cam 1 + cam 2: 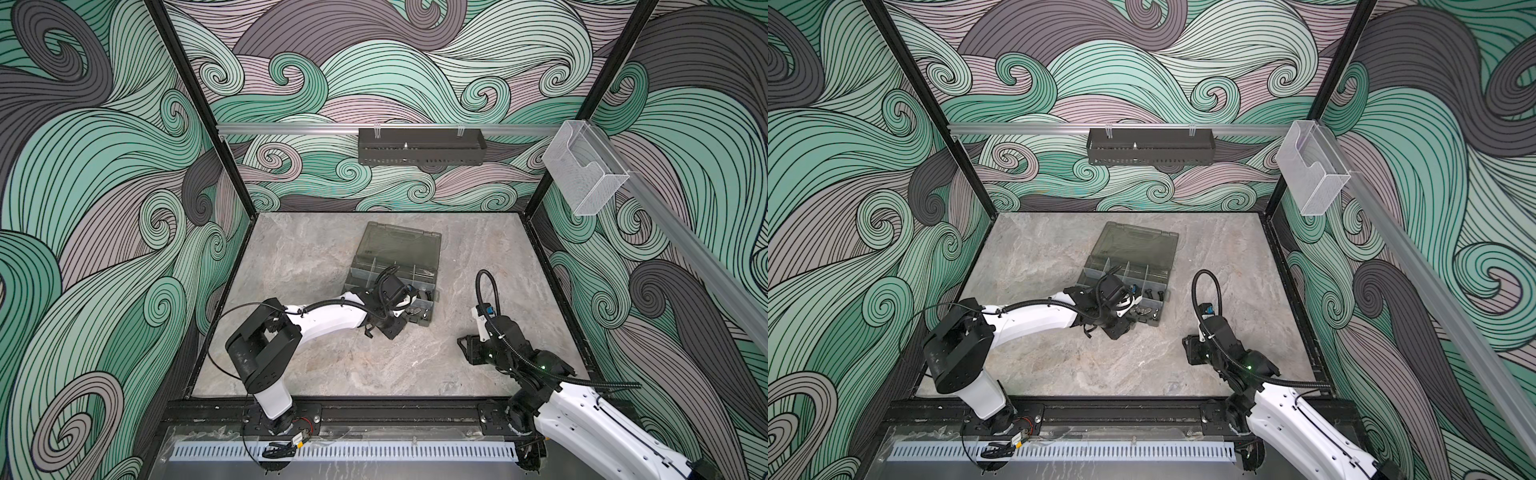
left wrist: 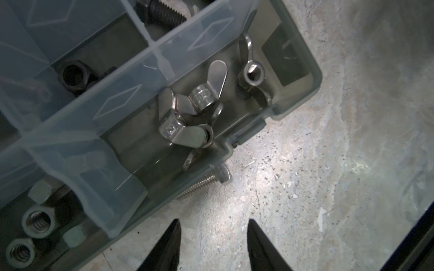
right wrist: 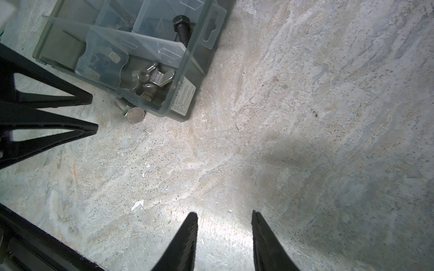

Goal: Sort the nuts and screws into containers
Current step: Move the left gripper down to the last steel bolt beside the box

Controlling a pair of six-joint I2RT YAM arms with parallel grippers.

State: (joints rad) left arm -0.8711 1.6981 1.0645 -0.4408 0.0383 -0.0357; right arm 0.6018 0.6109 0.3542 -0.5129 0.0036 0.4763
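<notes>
- Our left gripper hangs just beside the smoky grey translucent plastic organiser case, jaws parted and empty.
- A silver hex-head metal screw lies on the marbled grey table, just outside the case wall.
- Silver winged nuts sit in its corner cell.
- Our right gripper hovers over the table, well apart from the case, jaws parted, holding nothing.

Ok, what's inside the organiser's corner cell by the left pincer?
Silver wing nuts, piled together. Anything beneath the pile is covered. A silver screw lies just outside.
</notes>
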